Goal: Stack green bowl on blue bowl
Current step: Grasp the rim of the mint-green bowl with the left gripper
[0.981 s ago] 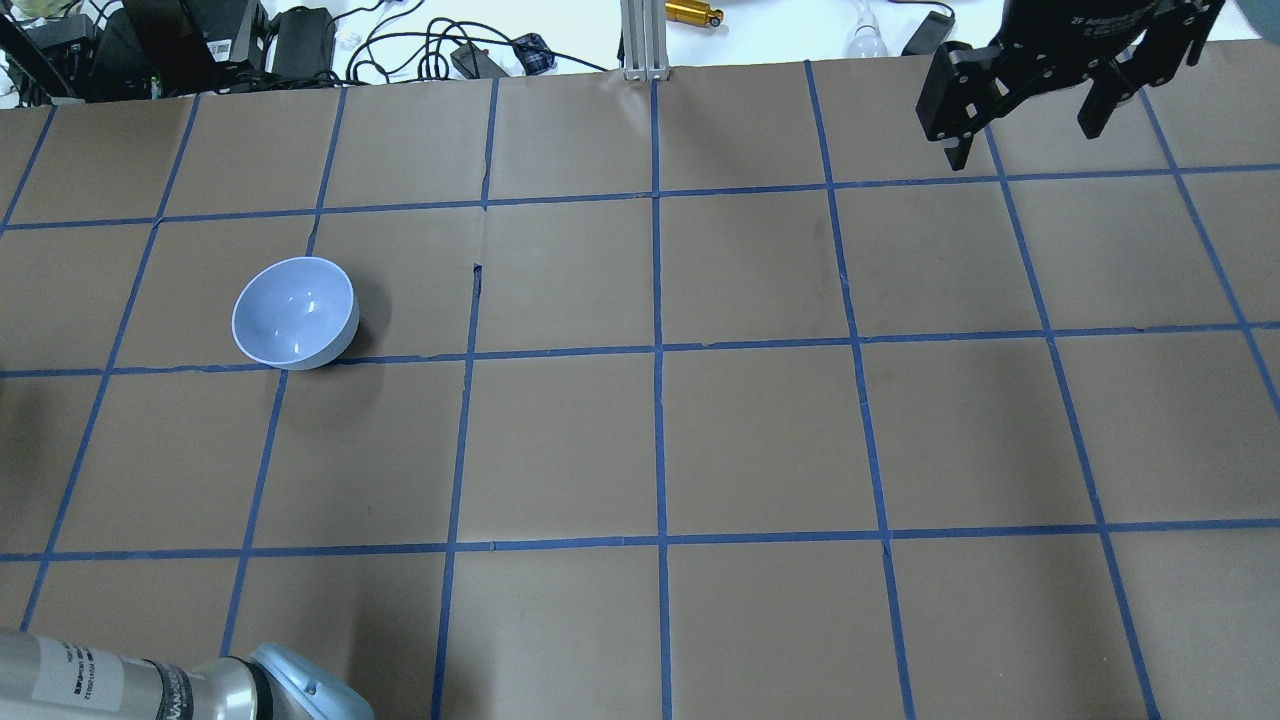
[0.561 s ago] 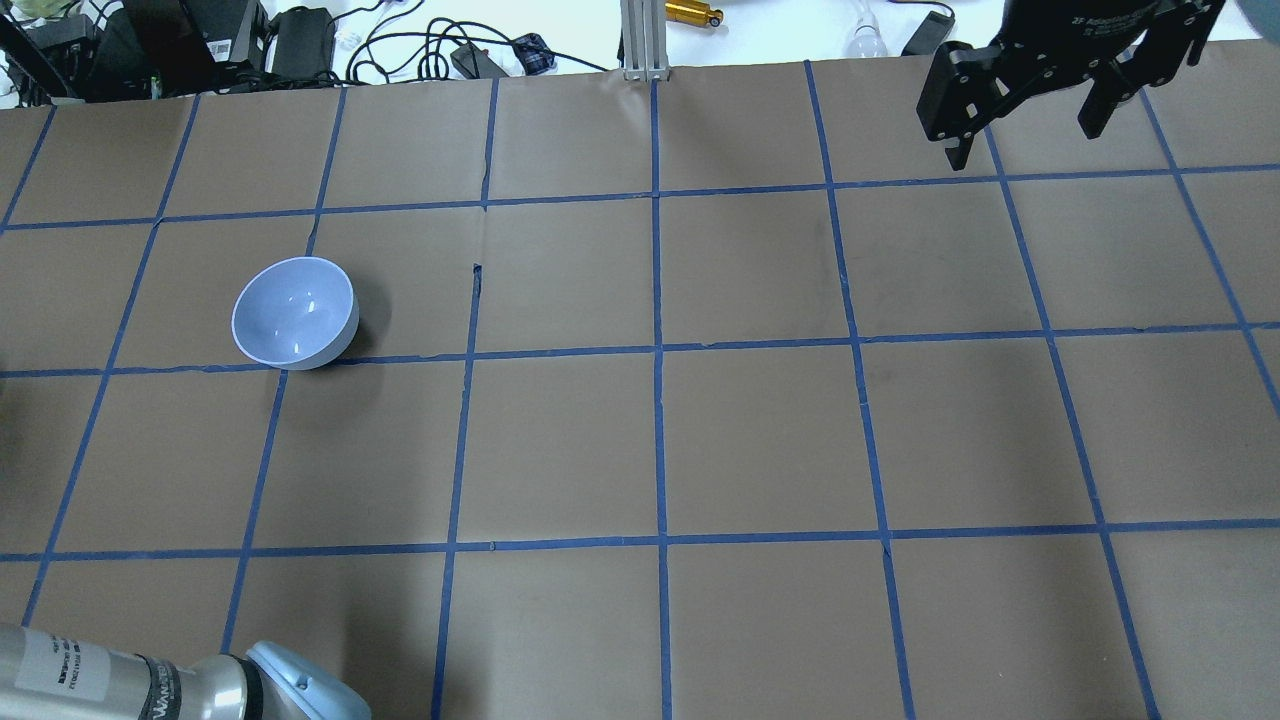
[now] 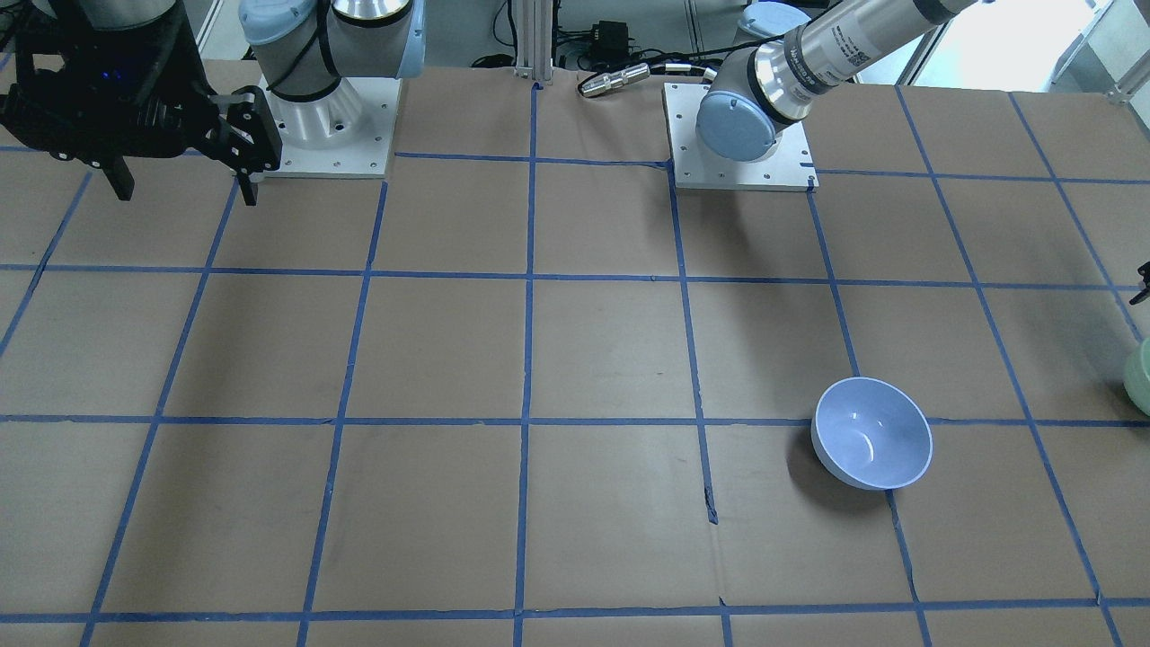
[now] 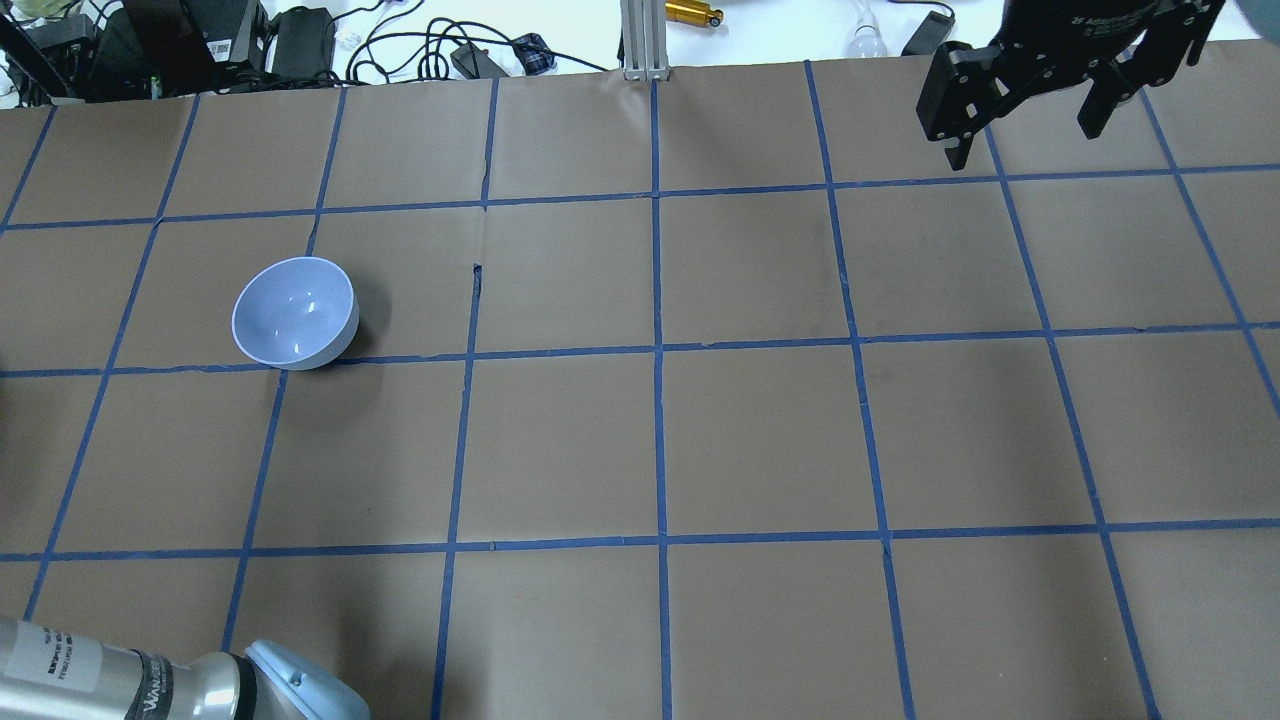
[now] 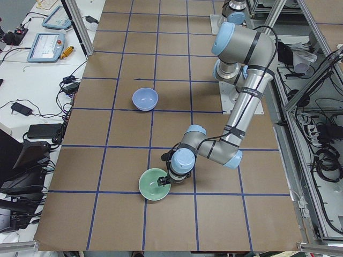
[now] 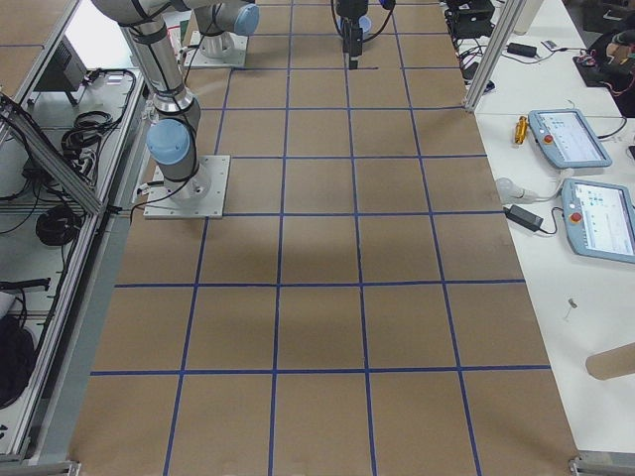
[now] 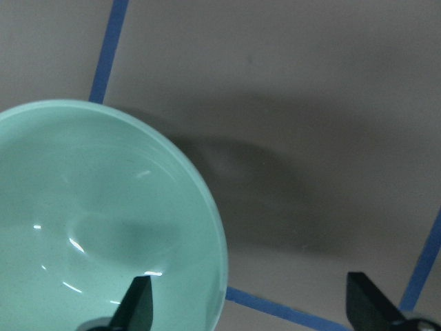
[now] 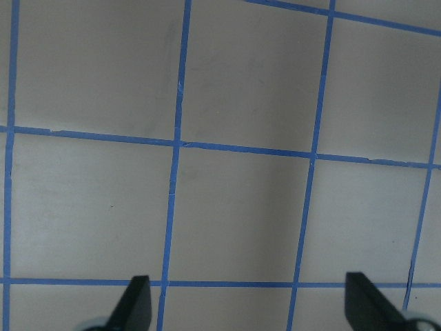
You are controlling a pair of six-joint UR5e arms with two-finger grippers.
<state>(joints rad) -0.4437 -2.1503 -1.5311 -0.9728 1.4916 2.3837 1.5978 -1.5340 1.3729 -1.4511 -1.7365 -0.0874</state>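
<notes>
Grasp step in hand: the left hand (image 7: 248, 296), spread wide and holding nothing, straddles the rim of the green bowl (image 7: 89, 221) on the counter (image 7: 310, 103); next, by my judgement, it must lower, close on the rim, then carry the bowl to the blue bowl (image 5: 145, 99), well apart.

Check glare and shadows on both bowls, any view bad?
Left wrist: green bowl shows small glints inside, with a soft shadow on the paper to its right. Overhead: blue bowl has two tiny highlights, no washout; green bowl is out of frame. Front-facing: green bowl is cropped at the right edge, with a blown-out patch top right.
</notes>
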